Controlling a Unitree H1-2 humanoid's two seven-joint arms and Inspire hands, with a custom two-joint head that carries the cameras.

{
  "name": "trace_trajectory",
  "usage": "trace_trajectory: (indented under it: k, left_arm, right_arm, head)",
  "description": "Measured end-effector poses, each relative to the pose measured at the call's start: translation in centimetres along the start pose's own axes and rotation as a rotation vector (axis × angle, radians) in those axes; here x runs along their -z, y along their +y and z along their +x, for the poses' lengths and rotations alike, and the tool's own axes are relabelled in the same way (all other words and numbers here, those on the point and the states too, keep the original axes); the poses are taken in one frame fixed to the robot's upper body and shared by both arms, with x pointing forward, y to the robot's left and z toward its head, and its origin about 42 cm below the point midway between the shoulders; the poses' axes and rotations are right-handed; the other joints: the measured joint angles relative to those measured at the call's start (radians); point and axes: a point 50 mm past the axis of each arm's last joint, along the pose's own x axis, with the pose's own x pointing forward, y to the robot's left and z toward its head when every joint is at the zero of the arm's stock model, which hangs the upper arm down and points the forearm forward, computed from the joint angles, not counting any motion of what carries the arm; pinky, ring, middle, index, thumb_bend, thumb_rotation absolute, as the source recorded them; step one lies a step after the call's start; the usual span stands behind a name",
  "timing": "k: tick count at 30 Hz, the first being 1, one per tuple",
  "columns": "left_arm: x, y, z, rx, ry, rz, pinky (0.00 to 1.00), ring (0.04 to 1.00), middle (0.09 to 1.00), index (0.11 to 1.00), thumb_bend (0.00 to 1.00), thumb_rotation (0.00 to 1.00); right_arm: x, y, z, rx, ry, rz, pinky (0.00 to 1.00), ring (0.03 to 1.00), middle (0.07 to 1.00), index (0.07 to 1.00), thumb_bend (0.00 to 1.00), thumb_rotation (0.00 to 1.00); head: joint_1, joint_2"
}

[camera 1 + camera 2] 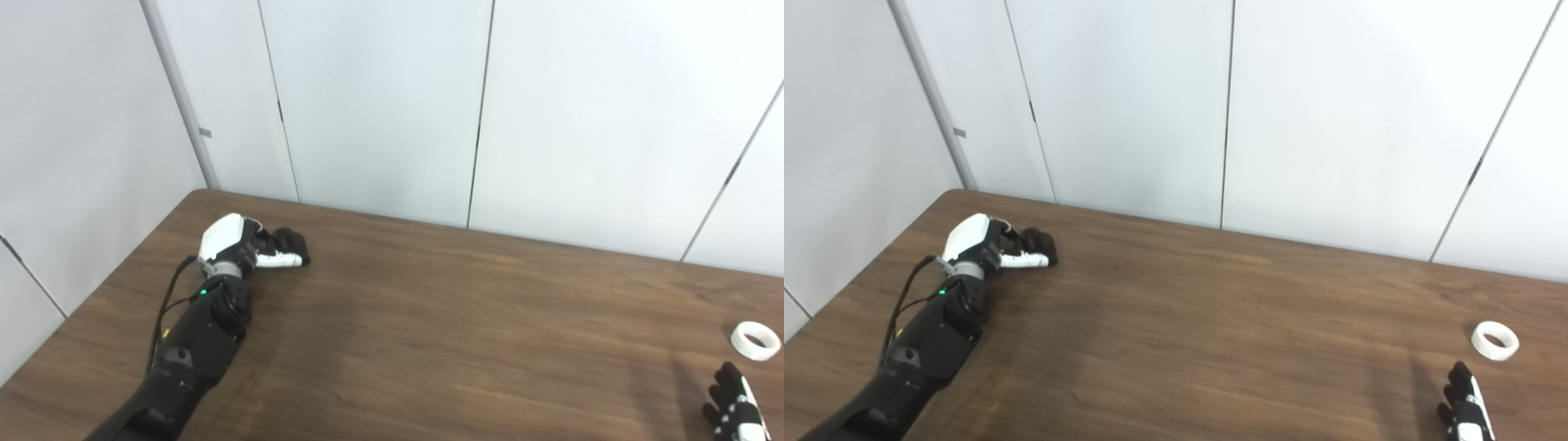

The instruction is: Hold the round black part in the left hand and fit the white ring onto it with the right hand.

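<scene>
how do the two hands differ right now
The left hand reaches far across the table toward its back left corner, while the right hand sits at the near right edge, only partly in view. The left hand's fingers are curled around something dark; the right hand's fingers are spread and hold nothing, just short of the white ring. Both are black and white.

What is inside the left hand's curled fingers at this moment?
The left hand rests on the table, fingers curled around something dark at their tips, probably the round black part. The fingers cover most of it, so its shape stays unclear.
</scene>
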Motion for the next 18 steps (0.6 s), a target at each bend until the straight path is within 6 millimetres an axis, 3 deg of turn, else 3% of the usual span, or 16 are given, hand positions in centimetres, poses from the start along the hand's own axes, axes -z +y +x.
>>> trace_trajectory:
  k: [18]
  left_arm:
    - [-0.3,-0.1,-1.4,-0.032,-0.070,-0.005,1.00,0.846,0.731,0.484,0.52,0.05]
  right_arm:
    - [0.0,-0.3,0.0,-0.002,0.006,0.001,1.00,1.000,1.000,1.000,0.42,1.00]
  head:
    - [-0.014,0.005]
